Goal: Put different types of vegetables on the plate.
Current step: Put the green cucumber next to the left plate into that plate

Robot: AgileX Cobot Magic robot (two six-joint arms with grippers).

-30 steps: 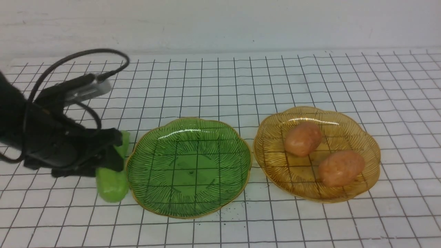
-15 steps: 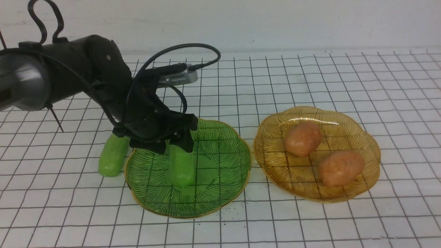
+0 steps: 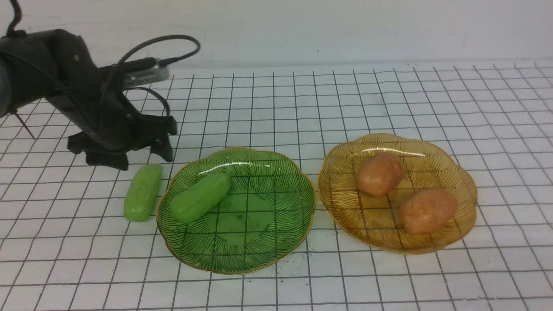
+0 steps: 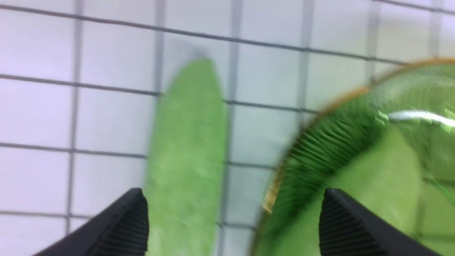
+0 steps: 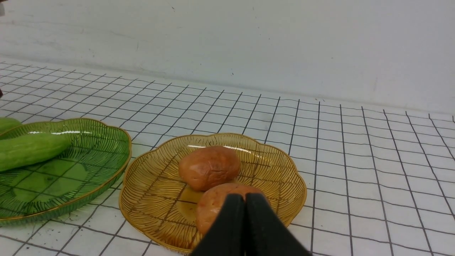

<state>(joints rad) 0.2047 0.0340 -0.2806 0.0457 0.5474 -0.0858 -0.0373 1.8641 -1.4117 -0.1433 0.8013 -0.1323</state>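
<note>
One light-green cucumber [image 3: 200, 197] lies slanted in the left half of the green plate [image 3: 263, 216]. A second cucumber [image 3: 142, 192] lies on the table just left of that plate. My left gripper [image 3: 137, 157] hovers open and empty just behind this second cucumber. In the left wrist view the table cucumber [image 4: 188, 153] sits between the spread fingers [image 4: 131, 220], with the green plate [image 4: 330, 142] beside it. Two orange-brown potatoes [image 3: 380, 173] [image 3: 427, 211] rest in the amber plate [image 3: 345, 203]. My right gripper [image 5: 244, 197] is shut, held high above the table.
A white table with a black grid [image 3: 389, 99] stretches back to a pale wall [image 3: 302, 30]. The two plates stand side by side with a narrow gap between them. The left arm's cable [image 3: 164, 43] loops above its wrist.
My left gripper opened and let the cucumber go in the green plate, then drew back to the left. The cucumber tipped over and now lies on the plate's left side.
</note>
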